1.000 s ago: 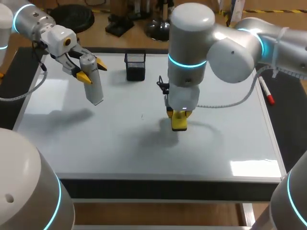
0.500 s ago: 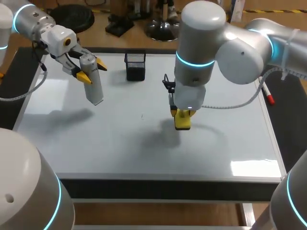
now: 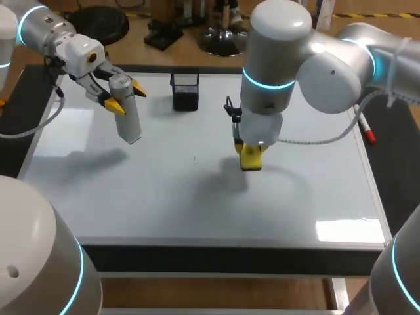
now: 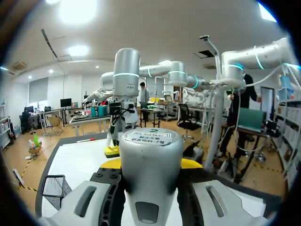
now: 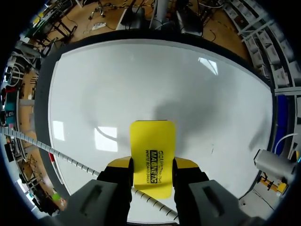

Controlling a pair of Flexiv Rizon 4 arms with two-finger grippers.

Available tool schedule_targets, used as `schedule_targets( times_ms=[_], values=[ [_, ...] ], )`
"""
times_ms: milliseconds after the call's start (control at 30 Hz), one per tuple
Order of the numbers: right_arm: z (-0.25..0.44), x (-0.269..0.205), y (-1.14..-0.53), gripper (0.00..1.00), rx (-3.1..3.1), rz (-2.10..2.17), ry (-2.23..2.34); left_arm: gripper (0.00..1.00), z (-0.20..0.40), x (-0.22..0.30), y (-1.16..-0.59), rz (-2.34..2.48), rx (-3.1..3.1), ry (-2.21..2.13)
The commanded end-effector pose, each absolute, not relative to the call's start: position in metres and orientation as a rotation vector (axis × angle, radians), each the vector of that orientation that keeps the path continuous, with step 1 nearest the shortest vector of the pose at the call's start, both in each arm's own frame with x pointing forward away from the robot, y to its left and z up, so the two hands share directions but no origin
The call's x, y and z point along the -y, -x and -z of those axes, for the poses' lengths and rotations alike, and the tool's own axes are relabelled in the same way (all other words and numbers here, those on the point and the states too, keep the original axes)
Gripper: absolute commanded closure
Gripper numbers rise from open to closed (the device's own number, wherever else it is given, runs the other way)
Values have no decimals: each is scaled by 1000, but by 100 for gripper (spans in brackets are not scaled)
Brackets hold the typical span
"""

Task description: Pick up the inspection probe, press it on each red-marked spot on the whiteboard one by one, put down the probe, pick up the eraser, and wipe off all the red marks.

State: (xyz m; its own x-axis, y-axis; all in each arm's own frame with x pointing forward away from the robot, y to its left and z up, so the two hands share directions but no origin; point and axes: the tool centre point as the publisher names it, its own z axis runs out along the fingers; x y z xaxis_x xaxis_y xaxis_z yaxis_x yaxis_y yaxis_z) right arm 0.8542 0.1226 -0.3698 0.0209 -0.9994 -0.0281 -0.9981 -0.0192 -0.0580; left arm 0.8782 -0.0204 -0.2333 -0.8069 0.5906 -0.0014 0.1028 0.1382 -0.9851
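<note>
As seen along the right tool point(image 5: 151, 165): clenched hard on the yellow eraser point(image 5: 152, 141), one fingertip against each long side. Pointing straight down at the middle of the whiteboard point(image 3: 164, 190). Riding a little way over the white, lifted clear of it. Casting a soft grey shadow just beside the eraser. Coming in from the right side, with a grey coiled cable point(image 3: 315, 139) looping off the wrist.

Over to the left tool point(image 3: 126, 97) now: clenched as well, grasping the inspection probe point(image 3: 128, 117) near its upper end, a yellow fingertip on either flank. Held up in the air above the board's far left corner, tilted, lower end aimed down toward the white and clear of it. Throwing a dim shadow on the board below. Well apart from the eraser.

Further out: black mesh pen holder point(image 3: 186, 90) standing upright at the board's far edge, between the two tools. Red-capped marker point(image 3: 363, 123) lying along the board's right-hand frame, beyond the right arm. Tiny dark speck point(image 3: 194, 159) on the white between probe and eraser, too small to name a colour. Whiteboard lying flat, covering nearly all of the dark surface point(image 3: 394, 190).
</note>
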Motion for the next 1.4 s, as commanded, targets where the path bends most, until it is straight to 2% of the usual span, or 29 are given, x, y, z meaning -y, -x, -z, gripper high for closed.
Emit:
schedule_targets(
  times_ms=[33,733,1400],
  values=[
    [368,-126,-882,100,-2156,63,2234,100,232,21,-877,-1708,2037,667],
    [388,-138,-985,100,-2150,-63,2278,100,232,21,-877,-1708,2037,667],
    [402,-150,-1049,100,-2214,-75,2296,100,232,21,-877,-1708,2037,667]
  ],
)
